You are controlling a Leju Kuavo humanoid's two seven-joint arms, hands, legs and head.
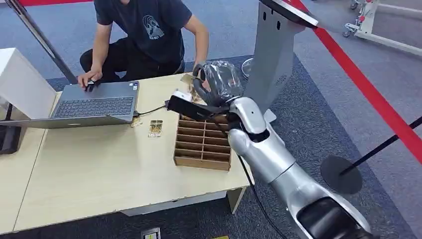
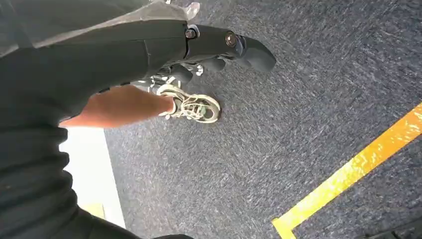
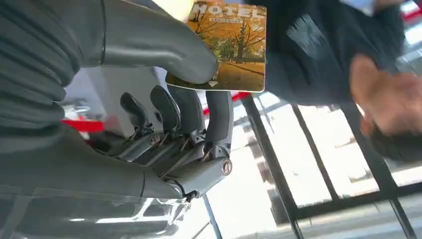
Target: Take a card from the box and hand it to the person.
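- Above the desk's (image 1: 99, 164) far edge, the right hand (image 3: 164, 119) pinches a hotel key card (image 3: 234, 47) by one corner, thumb against fingers (image 3: 219, 114).
- Thin, stiff, light and likely slick, it leaves its free edge for the person's hand (image 3: 388, 99).
- Hanging over carpet, the left hand (image 2: 214, 45) has its fingers open, holding nothing.

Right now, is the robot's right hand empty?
No, the right hand pinches a hotel card between thumb and finger.
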